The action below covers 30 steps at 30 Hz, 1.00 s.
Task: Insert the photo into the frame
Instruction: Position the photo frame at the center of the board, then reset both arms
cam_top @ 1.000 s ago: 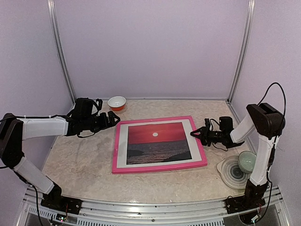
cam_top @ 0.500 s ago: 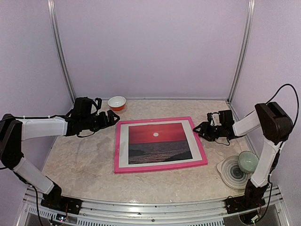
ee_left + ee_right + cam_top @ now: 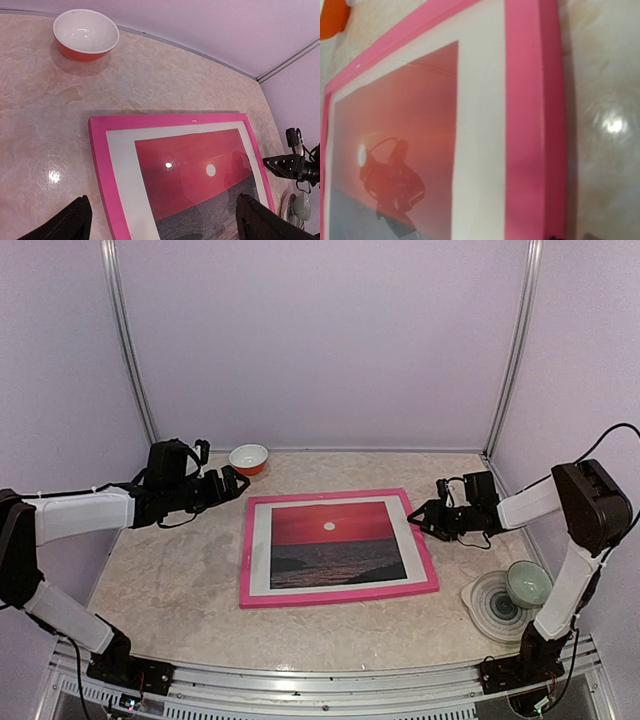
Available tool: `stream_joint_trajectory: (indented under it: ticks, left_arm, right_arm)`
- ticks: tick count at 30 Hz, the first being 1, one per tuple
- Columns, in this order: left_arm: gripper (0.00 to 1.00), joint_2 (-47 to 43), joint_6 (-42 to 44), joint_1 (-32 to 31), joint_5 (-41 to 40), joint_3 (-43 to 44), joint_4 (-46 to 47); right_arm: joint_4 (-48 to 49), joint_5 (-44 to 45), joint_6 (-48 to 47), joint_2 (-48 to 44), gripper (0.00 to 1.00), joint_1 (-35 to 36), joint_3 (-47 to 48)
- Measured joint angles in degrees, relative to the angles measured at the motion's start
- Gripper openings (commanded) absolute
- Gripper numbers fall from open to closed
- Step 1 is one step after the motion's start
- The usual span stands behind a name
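The pink frame (image 3: 338, 596) lies flat mid-table, face up. The red sunset photo (image 3: 335, 541) sits inside it behind a white mat border. My left gripper (image 3: 235, 483) is open and empty, hovering just off the frame's far left corner. In the left wrist view its fingers (image 3: 70, 222) straddle the frame (image 3: 100, 160) and the photo (image 3: 190, 170). My right gripper (image 3: 415, 516) is just off the frame's right edge, holds nothing and is part open. The right wrist view shows that edge (image 3: 535, 125) close up, with only a dark fingertip speck (image 3: 552, 238).
An orange bowl with a white inside (image 3: 249, 458) stands at the back left, near my left gripper; it also shows in the left wrist view (image 3: 86, 35). A pale green cup (image 3: 526, 583) sits on a round ribbed plate (image 3: 492, 602) at the front right.
My right gripper has risen a little, off the frame's right edge. My left gripper has risen a little. The frame shifted slightly.
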Motion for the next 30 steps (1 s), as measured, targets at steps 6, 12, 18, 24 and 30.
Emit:
stream_joint_trajectory:
  ticks: [6,12,18,24,30]
  left_arm:
    - [0.99,-1.27,0.02,0.02,0.04,-0.02,-0.37]
    - [0.99,-4.81,0.33,0.02,-0.07,-0.02,-1.31]
    - [0.99,-10.27,1.51,0.02,-2.43,-0.02,-4.57]
    - [0.99,-17.75,3.72,0.07,-7.89,-0.02,-9.46]
    - [0.99,-23.91,5.86,0.39,-12.72,0.02,-15.17]
  right_arm:
    - [-2.4,-0.17,-0.44,-4.42,0.62,0.61,-1.33]
    - [-8.74,4.96,-4.44,-12.48,0.97,1.75,-1.2]
    - [-18.69,15.32,-10.73,-19.91,0.99,3.87,1.62]
    - [-25.53,24.5,-14.62,-27.96,0.99,4.44,2.99]
    - [-27.93,29.62,-17.64,-36.46,0.99,4.44,2.97]
